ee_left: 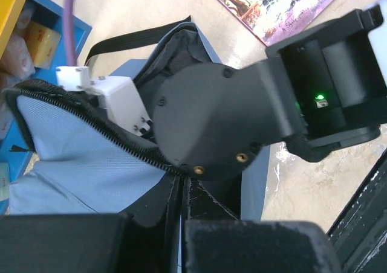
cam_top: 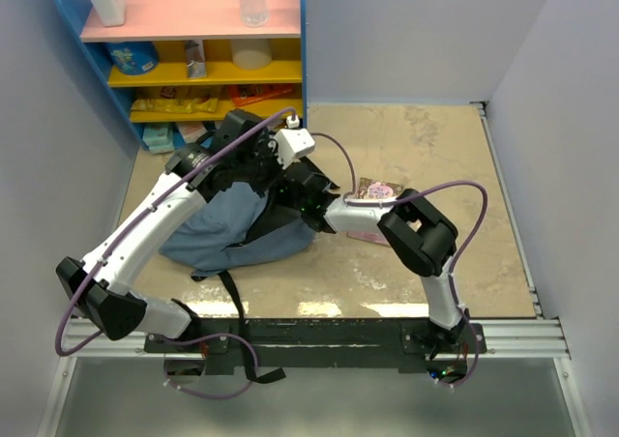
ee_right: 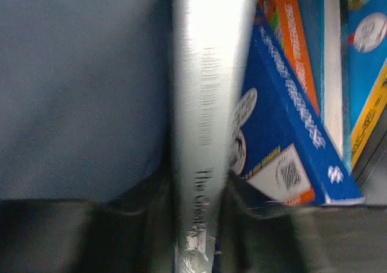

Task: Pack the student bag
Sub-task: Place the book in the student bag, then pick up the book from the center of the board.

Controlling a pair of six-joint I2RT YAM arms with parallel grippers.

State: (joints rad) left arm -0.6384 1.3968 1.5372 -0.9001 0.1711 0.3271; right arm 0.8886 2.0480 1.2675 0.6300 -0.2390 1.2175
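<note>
Right wrist shows right gripper [ee_right: 196, 243] clamped on silver book [ee_right: 199, 92] inside student bag [ee_right: 78, 86]; left gripper [ee_left: 181, 237] pinches it open; picture book [cam_top: 379, 191] lies unpacked, right of it.

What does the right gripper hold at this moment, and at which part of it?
The right gripper holds a silver-spined book, clamped across its spine edge with one finger on each cover, inside the student bag.

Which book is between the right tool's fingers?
The upright silver-spined book with dark lettering; the blue-and-orange glossy book leans against it, ungripped.
</note>
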